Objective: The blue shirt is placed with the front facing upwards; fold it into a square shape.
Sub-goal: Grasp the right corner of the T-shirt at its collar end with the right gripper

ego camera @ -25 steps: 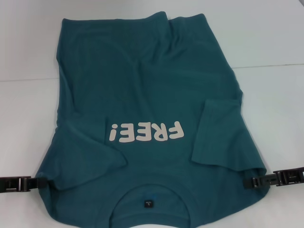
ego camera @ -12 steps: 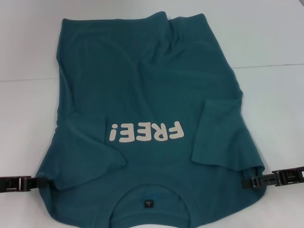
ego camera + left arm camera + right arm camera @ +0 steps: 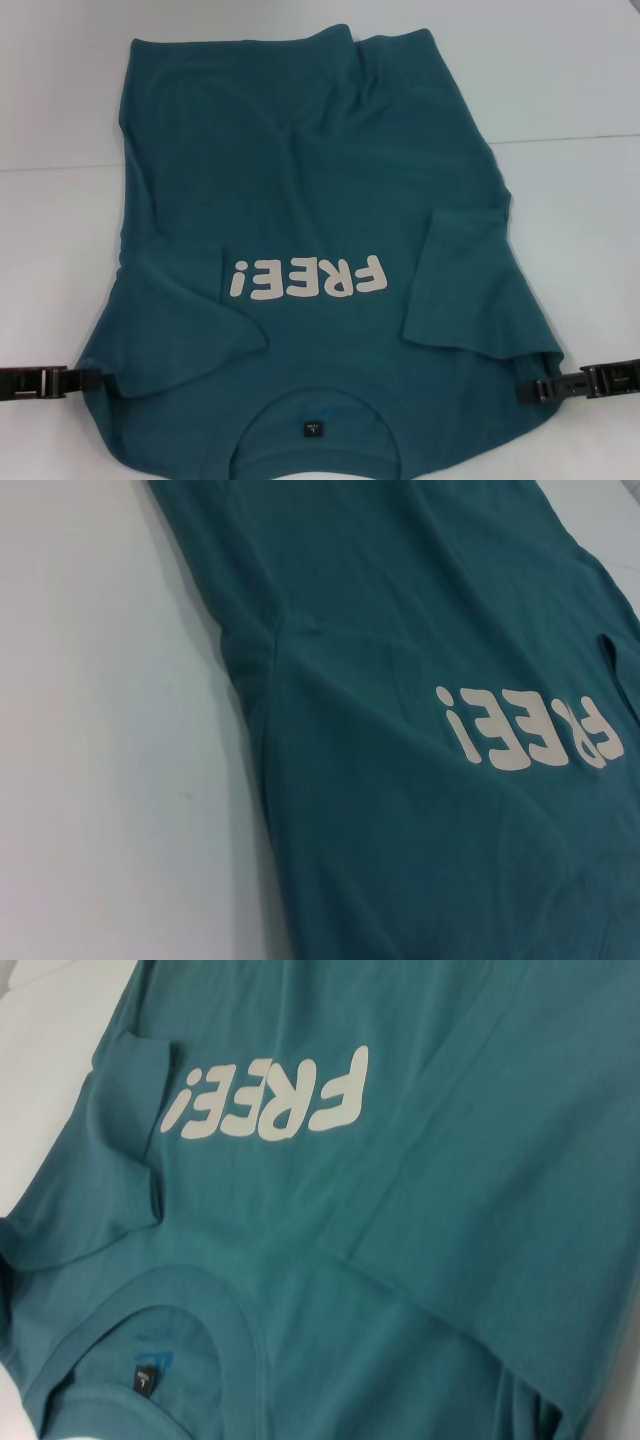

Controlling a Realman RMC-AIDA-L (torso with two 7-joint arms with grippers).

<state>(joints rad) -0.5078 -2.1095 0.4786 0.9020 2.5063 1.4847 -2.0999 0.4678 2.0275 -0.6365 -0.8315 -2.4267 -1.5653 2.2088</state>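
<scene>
The blue shirt (image 3: 310, 250) lies spread face up on the white worktop (image 3: 580, 90), its collar nearest the robot and the hem at the far end. Both short sleeves are already turned in over the chest, flanking the white "FREE!" lettering (image 3: 306, 278), and a small dark label (image 3: 313, 430) sits inside the neckline. It looks like light, limp cotton: it should drape and sag wherever it is not supported, wrinkle easily and drag a little on the surface, with nothing in it to break. The sensible places to take hold are the two shoulder edges together, pinching through both layers so the folded sleeves travel along, then lifting evenly so the cloth does not skew.

The left claw (image 3: 92, 379) rests low on the worktop at the shirt's left shoulder edge, touching or just beside the cloth. The right claw (image 3: 530, 390) is at the right shoulder edge, likewise at the fabric's rim. The left claw is shut, probably pinched on the cloth; whether the right claw is parted or pinched, I cannot tell.
</scene>
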